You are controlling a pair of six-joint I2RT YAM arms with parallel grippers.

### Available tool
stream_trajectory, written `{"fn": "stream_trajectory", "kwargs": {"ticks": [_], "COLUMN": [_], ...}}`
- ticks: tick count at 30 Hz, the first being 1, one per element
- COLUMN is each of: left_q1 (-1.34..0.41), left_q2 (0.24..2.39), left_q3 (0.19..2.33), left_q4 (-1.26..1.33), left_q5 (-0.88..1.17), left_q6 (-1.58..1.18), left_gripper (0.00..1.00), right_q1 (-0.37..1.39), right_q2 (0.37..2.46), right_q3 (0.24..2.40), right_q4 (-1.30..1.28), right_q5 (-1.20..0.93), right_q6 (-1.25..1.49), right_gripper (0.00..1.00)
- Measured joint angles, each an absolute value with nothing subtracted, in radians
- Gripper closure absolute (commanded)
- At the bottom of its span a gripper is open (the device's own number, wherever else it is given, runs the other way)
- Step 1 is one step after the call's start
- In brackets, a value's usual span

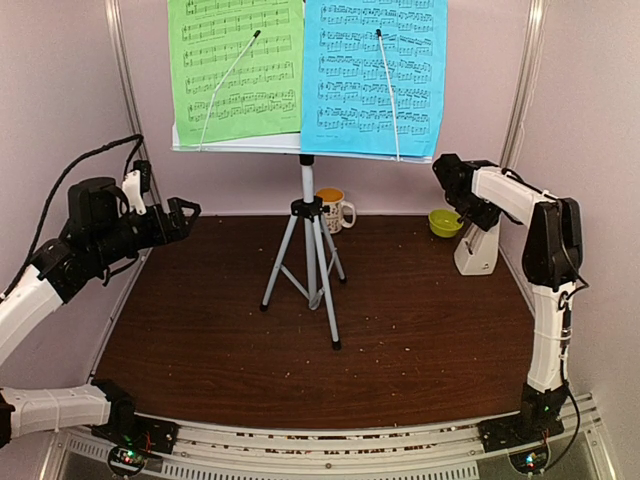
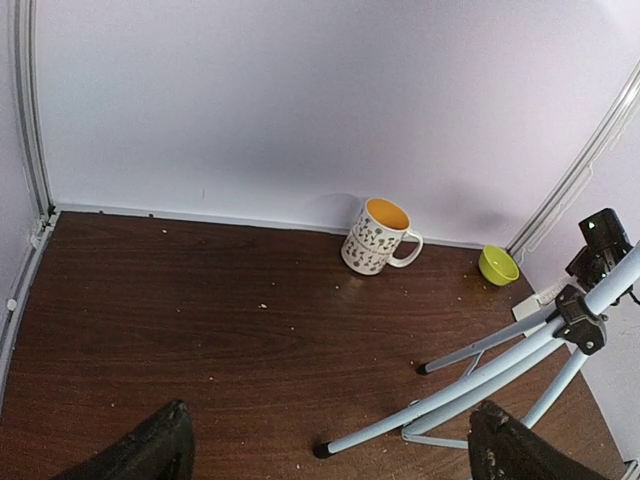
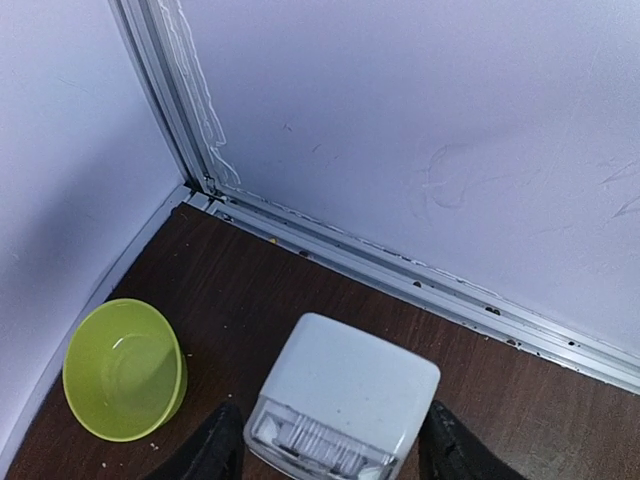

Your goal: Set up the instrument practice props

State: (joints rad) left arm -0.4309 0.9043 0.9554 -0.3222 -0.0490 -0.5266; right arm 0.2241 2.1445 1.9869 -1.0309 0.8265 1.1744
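Step in hand looked like metronome pickup. Right pincer (image 3: 330, 445) straddled the metronome (image 3: 345, 385), which stood in the worktop's (image 1: 400, 330) back-right corner beside the green bowl (image 3: 122, 368). Couldn't tell grip from gap. Left pincer (image 2: 330, 455) hung wide open. Next move needs a firm squeeze and a straight lift.

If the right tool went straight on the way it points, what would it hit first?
The white metronome: its top sits directly ahead, between the fingers of the right tool. The green bowl lies off to one side.
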Motion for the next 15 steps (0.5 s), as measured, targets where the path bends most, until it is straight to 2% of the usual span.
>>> {"fn": "stream_trajectory", "kwargs": {"ticks": [9, 15], "left_q1": [-0.431, -0.431], "left_q2": [0.901, 0.904], "left_q3": [0.955, 0.955], "left_q4": [-0.322, -0.322], "left_q5": [-0.049, -0.048], "left_q6": [-0.522, -0.515], "left_gripper": [0.02, 0.02], "right_q1": [0.224, 0.224], "right_q2": [2.027, 1.961], "right_q3": [1.809, 1.714], "right_q4": [-0.916, -0.828], "right_q5": [0.767, 0.723], "right_q6": [1.051, 0.963], "right_gripper": [0.55, 0.57]}}
